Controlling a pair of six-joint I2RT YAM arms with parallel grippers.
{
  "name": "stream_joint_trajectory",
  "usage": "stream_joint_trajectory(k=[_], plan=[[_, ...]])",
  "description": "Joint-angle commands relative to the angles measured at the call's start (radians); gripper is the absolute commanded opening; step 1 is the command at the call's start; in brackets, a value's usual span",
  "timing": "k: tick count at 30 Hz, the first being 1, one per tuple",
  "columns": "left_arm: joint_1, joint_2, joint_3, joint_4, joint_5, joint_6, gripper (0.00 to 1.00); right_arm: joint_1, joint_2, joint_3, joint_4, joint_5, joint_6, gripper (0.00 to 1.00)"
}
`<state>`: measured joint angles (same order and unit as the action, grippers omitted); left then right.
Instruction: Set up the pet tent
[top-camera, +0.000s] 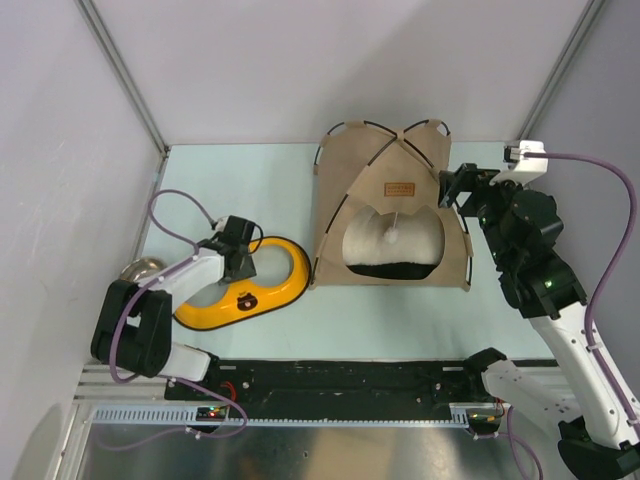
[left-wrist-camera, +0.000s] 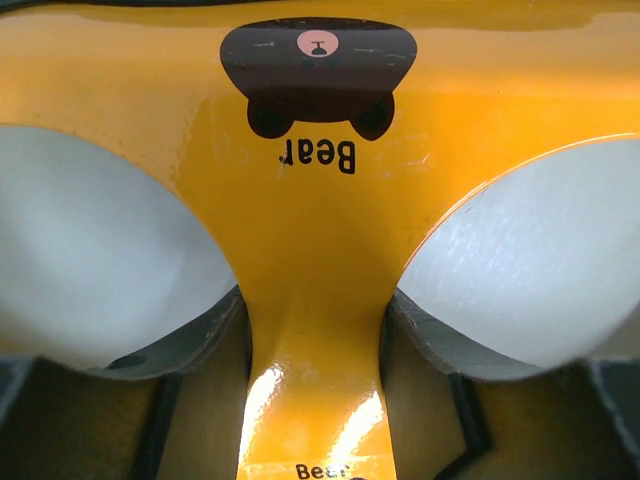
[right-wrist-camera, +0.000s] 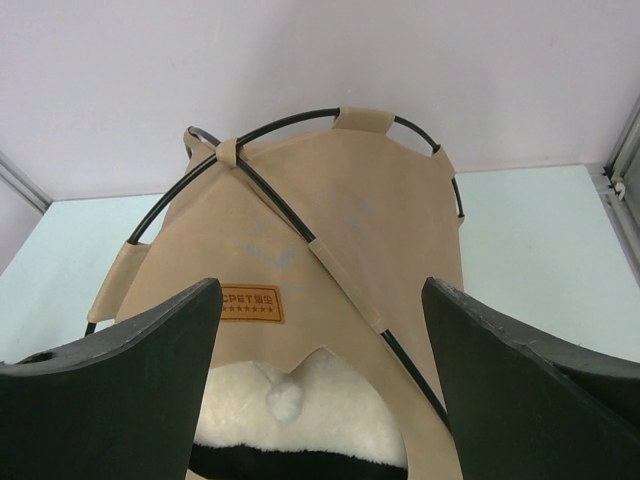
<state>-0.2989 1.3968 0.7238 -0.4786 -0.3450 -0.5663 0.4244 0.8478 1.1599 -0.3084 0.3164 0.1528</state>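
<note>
Right claw (right-wrist-camera: 322, 292) spread wide, nothing between the fingers, poised just beside the right flank of the tan fabric teepee pet tent (top-camera: 372, 190). Left claw (left-wrist-camera: 315, 345) down over the glossy yellow double-bowl feeder (top-camera: 245, 290), dark fingers (left-wrist-camera: 195, 345) flanking the narrow yellow bridge between the two empty bowl holes. Pinching, not merely straddling.

Outward from the right claw: thin black poles (right-wrist-camera: 276, 201) crossing under a fabric loop (right-wrist-camera: 228, 152) near the peak, then arching out through a cloth sleeve (right-wrist-camera: 362, 119) at the top edge. Below the crossing, a small brown label patch (right-wrist-camera: 250, 303), then a dangling white pom-pom (right-wrist-camera: 284, 403) over the opening. Inside, a cream fluffy pillow (top-camera: 385, 240) resting on the dark inner floor (top-camera: 408, 270). Whole tent at the far middle of the pale green bench (top-camera: 250, 165), opening turned toward the near edge, its left corner close beside the feeder, contact unclear.

Handling, as a judgement: probably light, easily dragged or tipped by a single push. Soft cloth, likely to crumple and slide if pinched alone. Springy poles, likely to flex and snap back. Best taken at a cloth-wrapped stretch of pole, on the right edge or near the crossing, for a stiff, non-slip hold. Avoid the pom-pom cord and the loose cloth by the opening. Steady the base edge with the other claw before any lift, given the pillow sitting low inside.
</note>
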Motion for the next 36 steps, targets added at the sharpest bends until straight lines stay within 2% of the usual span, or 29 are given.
stream_joint_trajectory(k=[1, 9, 15, 21, 23, 31, 33, 36], plan=[[0.005, 0.037, 0.111, 0.026, -0.088, 0.044, 0.33, -0.008, -0.017, 0.031, 0.036, 0.017, -0.014, 0.86], [0.018, 0.17, 0.259, 0.092, -0.126, 0.175, 0.3, -0.015, -0.012, 0.031, 0.052, 0.009, -0.019, 0.86], [0.063, 0.258, 0.329, 0.122, -0.031, 0.206, 0.29, -0.023, -0.024, 0.031, 0.053, 0.008, -0.029, 0.86], [0.102, 0.302, 0.363, 0.126, 0.02, 0.187, 0.32, -0.03, -0.03, 0.031, 0.043, 0.004, -0.029, 0.86], [0.116, 0.299, 0.376, 0.124, 0.029, 0.187, 0.38, -0.031, -0.031, 0.031, 0.042, -0.002, -0.027, 0.86], [0.133, 0.189, 0.351, 0.102, 0.059, 0.189, 0.83, -0.033, -0.035, 0.032, 0.042, -0.029, -0.014, 0.86], [0.134, 0.151, 0.336, 0.096, 0.079, 0.19, 0.88, -0.034, -0.035, 0.031, 0.043, -0.039, -0.012, 0.86], [0.138, 0.089, 0.317, 0.077, 0.078, 0.183, 0.9, -0.035, -0.034, 0.032, 0.04, -0.056, -0.006, 0.86]])
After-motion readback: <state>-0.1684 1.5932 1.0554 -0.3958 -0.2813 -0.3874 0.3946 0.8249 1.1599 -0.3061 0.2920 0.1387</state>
